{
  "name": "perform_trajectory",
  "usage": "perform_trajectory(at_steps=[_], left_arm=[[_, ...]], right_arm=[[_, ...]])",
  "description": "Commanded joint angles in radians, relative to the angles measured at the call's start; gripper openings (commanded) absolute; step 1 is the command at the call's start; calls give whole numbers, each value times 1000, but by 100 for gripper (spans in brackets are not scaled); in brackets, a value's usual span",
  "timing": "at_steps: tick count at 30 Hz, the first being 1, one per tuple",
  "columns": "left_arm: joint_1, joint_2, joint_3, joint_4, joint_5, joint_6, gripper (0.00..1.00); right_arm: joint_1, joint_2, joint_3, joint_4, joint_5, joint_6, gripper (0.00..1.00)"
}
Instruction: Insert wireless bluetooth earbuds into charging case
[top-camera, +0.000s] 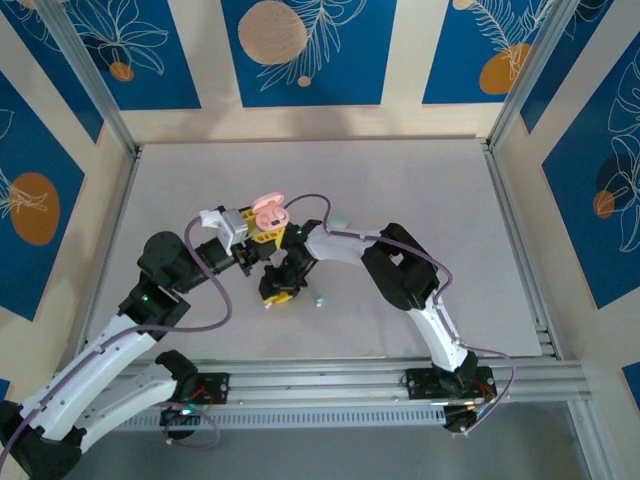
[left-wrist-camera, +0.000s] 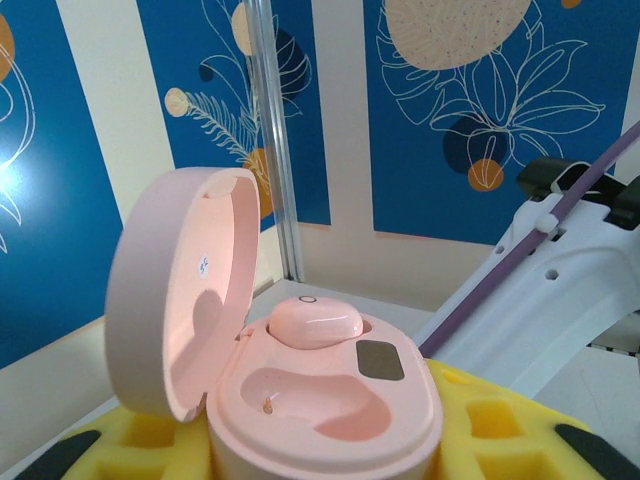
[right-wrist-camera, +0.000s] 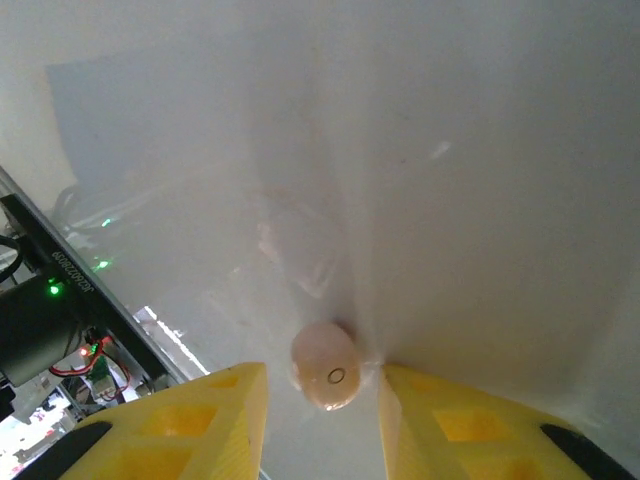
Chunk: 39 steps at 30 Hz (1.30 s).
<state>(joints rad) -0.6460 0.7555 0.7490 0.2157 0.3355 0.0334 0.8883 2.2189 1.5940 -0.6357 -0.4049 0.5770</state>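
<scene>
The pink charging case (left-wrist-camera: 330, 425) is held off the table with my left gripper (left-wrist-camera: 320, 455) shut on its body, yellow pads (left-wrist-camera: 490, 420) on either side. Its lid (left-wrist-camera: 180, 290) stands open to the left. One pink earbud (left-wrist-camera: 315, 322) sits in the far socket, and the near socket (left-wrist-camera: 310, 400) is bare. In the top view the case (top-camera: 271, 212) is at mid-table. A second pink earbud (right-wrist-camera: 326, 364) lies on the table between the yellow fingers (right-wrist-camera: 215, 420) of my right gripper (right-wrist-camera: 322, 405). That gripper is open, with a gap on each side of the earbud.
A tiny light-blue piece (top-camera: 320, 300) lies on the table just right of my right gripper (top-camera: 281, 290). A small mint piece (top-camera: 342, 220) lies behind the right arm. The right arm's purple cable (left-wrist-camera: 560, 210) passes close beside the case.
</scene>
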Motion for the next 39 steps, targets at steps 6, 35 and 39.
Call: perform_trajectory(at_steps=[6,35,39], left_arm=[[-2,5,4,14,-3,7,31],[-2,60,10,41,2,-7,32],[-2,68,9,48,3,-10,32]], right_arm=[[20,47,63,-58,-1,-26,33],[-127,-177,-110,-125,264,-56,20],[-144,-152,-98,-167,304,-80,21]])
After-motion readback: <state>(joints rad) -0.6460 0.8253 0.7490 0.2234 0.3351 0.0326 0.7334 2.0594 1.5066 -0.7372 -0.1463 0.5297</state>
